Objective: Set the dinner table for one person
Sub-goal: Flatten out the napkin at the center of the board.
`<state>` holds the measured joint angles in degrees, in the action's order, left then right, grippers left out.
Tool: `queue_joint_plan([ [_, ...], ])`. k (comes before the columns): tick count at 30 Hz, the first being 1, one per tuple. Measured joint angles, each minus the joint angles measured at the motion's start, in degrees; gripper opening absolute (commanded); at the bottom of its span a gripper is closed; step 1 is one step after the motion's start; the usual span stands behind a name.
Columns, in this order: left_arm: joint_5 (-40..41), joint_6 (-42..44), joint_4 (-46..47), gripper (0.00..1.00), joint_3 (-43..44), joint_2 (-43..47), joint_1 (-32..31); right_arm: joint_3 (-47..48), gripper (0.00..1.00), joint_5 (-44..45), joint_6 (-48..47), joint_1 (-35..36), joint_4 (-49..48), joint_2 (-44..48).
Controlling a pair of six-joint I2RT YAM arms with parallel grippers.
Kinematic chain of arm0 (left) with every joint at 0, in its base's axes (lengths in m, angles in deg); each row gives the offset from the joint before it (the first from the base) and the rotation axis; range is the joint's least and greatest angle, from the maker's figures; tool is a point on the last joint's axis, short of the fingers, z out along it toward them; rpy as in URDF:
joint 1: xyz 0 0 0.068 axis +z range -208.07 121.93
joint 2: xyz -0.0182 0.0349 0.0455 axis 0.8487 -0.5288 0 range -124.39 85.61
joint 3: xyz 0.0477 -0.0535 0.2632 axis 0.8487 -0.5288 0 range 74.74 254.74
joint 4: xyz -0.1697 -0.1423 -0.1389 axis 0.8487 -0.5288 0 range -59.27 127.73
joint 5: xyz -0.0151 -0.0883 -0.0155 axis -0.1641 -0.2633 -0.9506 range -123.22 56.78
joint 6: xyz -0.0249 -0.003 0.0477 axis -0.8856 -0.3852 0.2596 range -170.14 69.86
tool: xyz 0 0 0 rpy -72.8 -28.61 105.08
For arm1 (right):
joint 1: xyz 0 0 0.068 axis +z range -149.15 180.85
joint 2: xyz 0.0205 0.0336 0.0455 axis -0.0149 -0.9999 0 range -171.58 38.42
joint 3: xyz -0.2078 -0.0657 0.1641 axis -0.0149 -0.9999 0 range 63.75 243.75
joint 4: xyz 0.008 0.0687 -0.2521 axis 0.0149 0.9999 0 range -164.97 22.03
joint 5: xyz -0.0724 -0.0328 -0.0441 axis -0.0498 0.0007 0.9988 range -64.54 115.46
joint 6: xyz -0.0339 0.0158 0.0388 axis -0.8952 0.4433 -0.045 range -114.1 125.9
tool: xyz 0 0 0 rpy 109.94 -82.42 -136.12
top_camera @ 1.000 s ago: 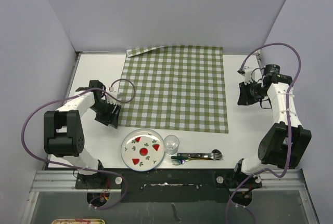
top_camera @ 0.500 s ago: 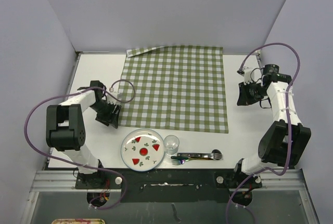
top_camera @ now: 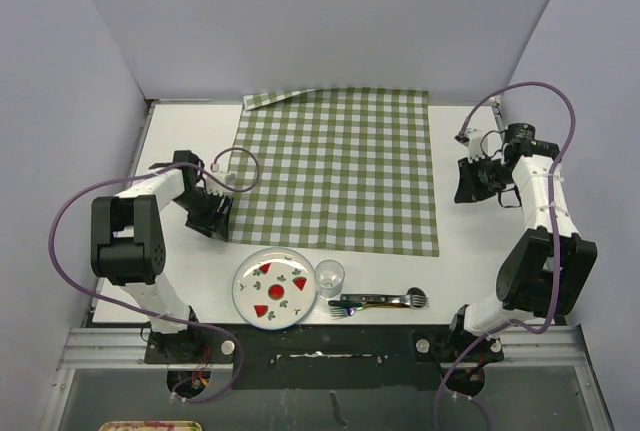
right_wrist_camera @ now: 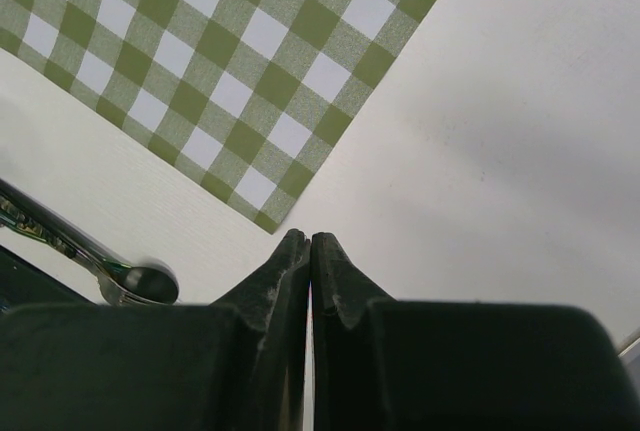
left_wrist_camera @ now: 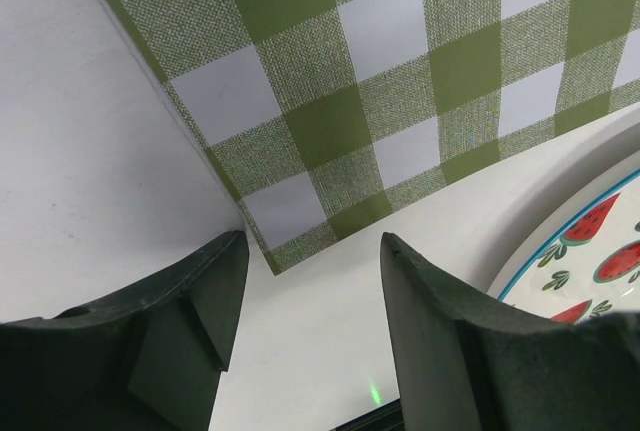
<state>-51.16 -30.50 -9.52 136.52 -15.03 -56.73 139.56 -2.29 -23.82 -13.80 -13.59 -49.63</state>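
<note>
**No writing to read**

No words, labels, brand marks or numbers can be read in any view of the table (top_camera: 190, 131). The plate (top_camera: 273, 288) shows only painted red fruit and green leaves. The cloth (top_camera: 335, 166) shows only green-and-white checks.

dinner table (top_camera: 195, 126) | on it: chk cloth (top_camera: 340, 166) ctr-far | plate (top_camera: 241, 286), glass (top_camera: 330, 276), cutlery (top_camera: 380, 301) near edge

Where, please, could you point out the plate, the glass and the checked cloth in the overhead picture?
plate (top_camera: 274, 289): overhead view, its patterned middle.
glass (top_camera: 330, 277): overhead view, its open mouth.
checked cloth (top_camera: 340, 166): overhead view, its middle.
</note>
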Motion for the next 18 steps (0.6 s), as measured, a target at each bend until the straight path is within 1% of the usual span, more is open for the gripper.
queue_joint_plan([
  [4,-0.11,-0.07,-0.02,0.53,0.02,0.0,0.15,0.5,0.0,-0.35,0.0,0.0,0.02,-0.37],
  [5,-0.11,-0.04,0.0,0.51,0.02,-0.11,0.17,0.61,0.0,-0.37,0.0,0.0,0.04,-0.55],
  [8,-0.09,-0.04,-0.04,0.41,0.22,-0.33,0.26,0.68,0.0,-0.39,0.0,0.0,0.04,-0.7],
  [9,-0.09,-0.02,0.0,0.4,0.26,-0.46,0.26,0.68,0.0,-0.39,0.0,0.0,0.04,-0.68],
  [14,0.02,0.02,0.11,0.37,0.37,-0.87,0.26,0.68,0.0,-0.39,-0.02,0.0,0.09,-0.7],
  [18,0.13,0.07,0.04,0.29,0.63,-1.22,0.28,0.68,0.0,-0.37,-0.02,0.0,0.22,-0.68],
])
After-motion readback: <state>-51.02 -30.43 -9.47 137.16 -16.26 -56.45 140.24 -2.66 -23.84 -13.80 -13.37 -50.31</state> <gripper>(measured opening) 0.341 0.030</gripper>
